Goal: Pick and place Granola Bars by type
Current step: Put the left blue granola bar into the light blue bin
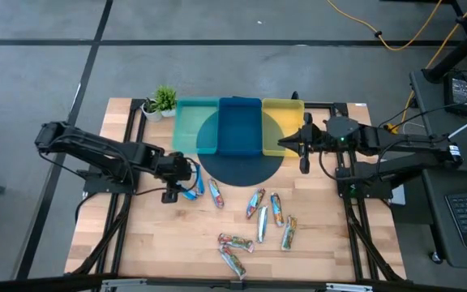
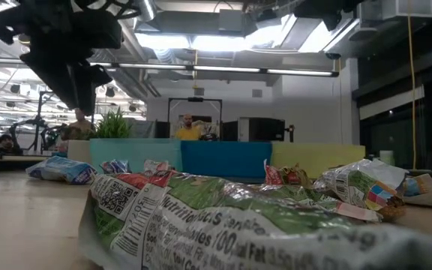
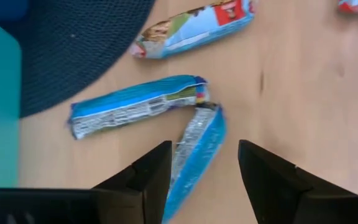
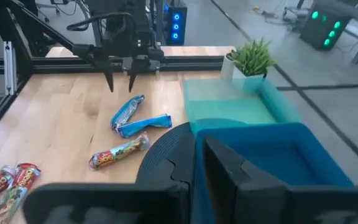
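1. Left gripper (image 1: 182, 191) over the wooden table (image 1: 120, 235), just above two shiny blue-wrapped granola bars (image 3: 194, 152) beside the dark round woven mat (image 1: 242, 166); fingers (image 3: 143, 180) part open, one on each side of the nearer blue bar, nothing gripped.
2. Second blue bar (image 3: 135, 107) end to end with the first, forming a V; seen the same from the right wrist (image 4: 129, 117).
3. Multicoloured-wrapped bar (image 1: 216, 193) just beside the blue pair, at the mat edge.
4. Remaining shiny multicoloured and silver bars (image 1: 267, 217) scattered across mid-table; two more (image 1: 233, 251) near the front edge.
5. Teal rectangular plastic tray (image 1: 194, 123), blue tray (image 1: 239, 126) and yellow tray (image 1: 282, 122) in a row at the back, touching.
6. Small green potted plant (image 1: 160, 102) just beside the teal tray.
7. Right gripper (image 1: 302, 146) at the yellow tray's edge, fingers (image 4: 225, 168) narrow, nearly together, empty.
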Controlling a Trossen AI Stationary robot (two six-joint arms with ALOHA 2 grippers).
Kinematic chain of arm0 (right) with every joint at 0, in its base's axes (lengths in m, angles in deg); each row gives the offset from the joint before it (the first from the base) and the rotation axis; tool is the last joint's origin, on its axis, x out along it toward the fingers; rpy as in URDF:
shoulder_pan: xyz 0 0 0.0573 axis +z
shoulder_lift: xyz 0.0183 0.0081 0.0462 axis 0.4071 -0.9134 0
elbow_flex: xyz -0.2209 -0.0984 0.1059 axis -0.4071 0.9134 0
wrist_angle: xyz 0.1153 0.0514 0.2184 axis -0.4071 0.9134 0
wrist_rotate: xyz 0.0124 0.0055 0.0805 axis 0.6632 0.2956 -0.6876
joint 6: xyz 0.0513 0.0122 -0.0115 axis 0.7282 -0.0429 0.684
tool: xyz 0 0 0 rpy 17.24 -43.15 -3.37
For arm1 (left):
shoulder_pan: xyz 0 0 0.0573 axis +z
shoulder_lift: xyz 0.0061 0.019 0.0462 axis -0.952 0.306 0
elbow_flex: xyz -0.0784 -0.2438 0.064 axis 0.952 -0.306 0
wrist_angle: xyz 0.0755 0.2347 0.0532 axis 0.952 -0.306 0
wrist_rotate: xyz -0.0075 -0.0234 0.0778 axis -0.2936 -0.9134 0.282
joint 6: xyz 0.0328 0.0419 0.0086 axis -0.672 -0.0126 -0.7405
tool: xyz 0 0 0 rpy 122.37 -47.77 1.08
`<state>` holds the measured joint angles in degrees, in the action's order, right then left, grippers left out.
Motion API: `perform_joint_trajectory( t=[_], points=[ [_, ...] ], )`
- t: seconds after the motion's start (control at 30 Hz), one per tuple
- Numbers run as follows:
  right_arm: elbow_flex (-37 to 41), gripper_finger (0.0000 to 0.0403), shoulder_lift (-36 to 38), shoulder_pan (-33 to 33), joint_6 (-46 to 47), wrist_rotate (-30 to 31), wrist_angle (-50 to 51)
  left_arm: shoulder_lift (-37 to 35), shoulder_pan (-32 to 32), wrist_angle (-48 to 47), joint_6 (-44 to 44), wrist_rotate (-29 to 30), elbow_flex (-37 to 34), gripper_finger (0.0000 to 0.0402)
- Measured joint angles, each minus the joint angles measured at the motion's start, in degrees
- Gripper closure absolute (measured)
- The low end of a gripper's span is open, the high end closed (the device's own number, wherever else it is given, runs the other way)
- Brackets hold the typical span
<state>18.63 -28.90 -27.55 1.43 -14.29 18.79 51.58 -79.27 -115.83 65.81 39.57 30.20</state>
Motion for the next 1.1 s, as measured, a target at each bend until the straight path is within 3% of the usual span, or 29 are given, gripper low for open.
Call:
perform_joint_trajectory(
  t=[0.8,1.1],
  points=[
    [0.0,0.0369,0.0,0.0,0.3,0.1,0.8,19.0,0.0,-0.3,-4.4,0.3,0.0,0.0207],
    [0.0,0.0369,0.0,0.0,-0.9,0.1,0.8,22.9,0.0,-0.1,-4.9,-0.1,0.2,0.0208]
  ],
)
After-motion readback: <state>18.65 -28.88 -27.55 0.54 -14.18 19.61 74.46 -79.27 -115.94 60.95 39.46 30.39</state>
